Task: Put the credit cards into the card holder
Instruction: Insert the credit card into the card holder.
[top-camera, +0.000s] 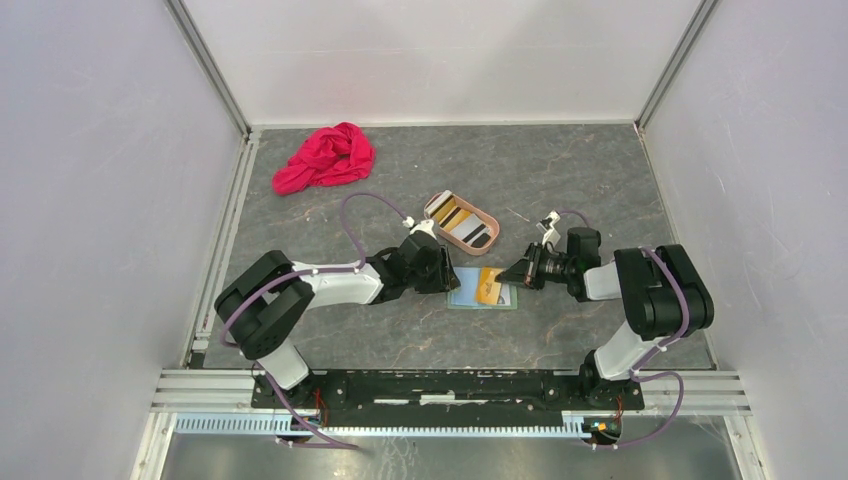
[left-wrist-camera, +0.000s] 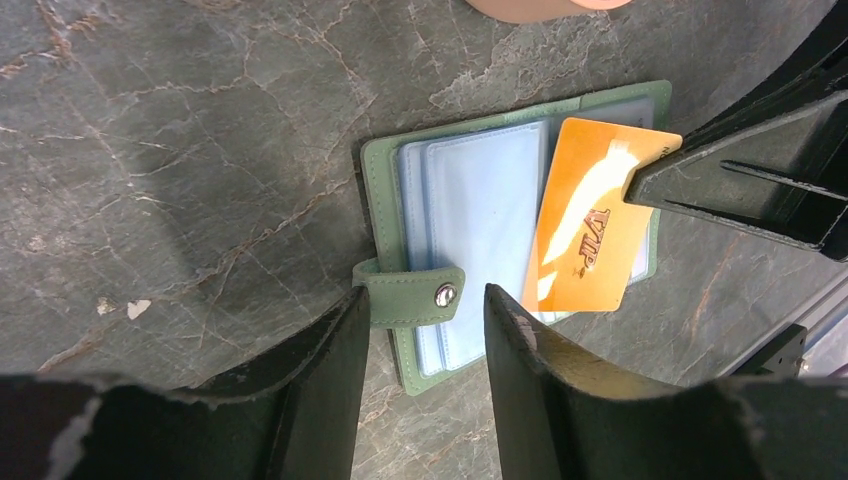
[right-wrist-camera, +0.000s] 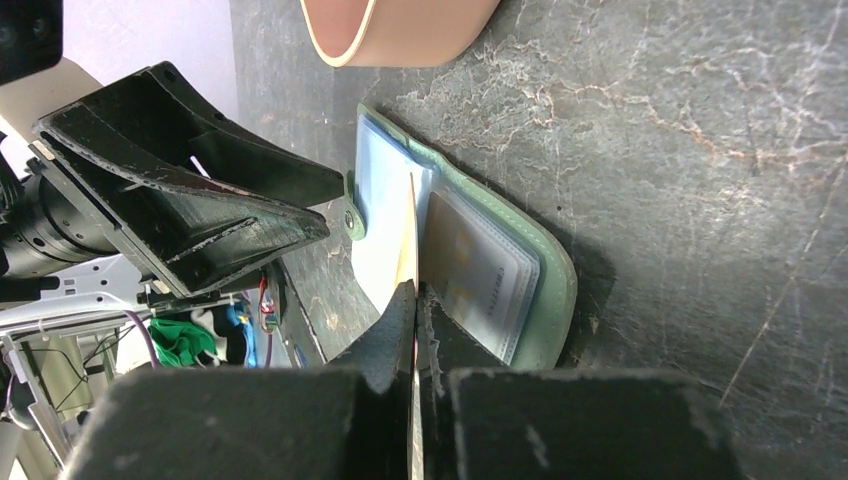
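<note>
Overhead view: card holder (top-camera: 462, 295) lies open on surface (top-camera: 590, 180), just on the near side of pinkish tray (top-camera: 455, 238), which holds further cards (top-camera: 463, 221); red cloth (top-camera: 325, 158) well apart, far left. Both arms converge on the holder.

Left wrist view: left jaws spread, straddling snap tab (left-wrist-camera: 415, 295), probably to pin the cover flat, though contact cannot be confirmed. Orange card (left-wrist-camera: 590, 235) lies slanted over the right-hand pockets, one corner gripped by right jaws.

Right wrist view: right jaws pressed together on that card, seen edge-on, standing between the blue pocket leaves.

Judgement: insertion under way, card not yet seated; slant wants correcting before pushing
</note>
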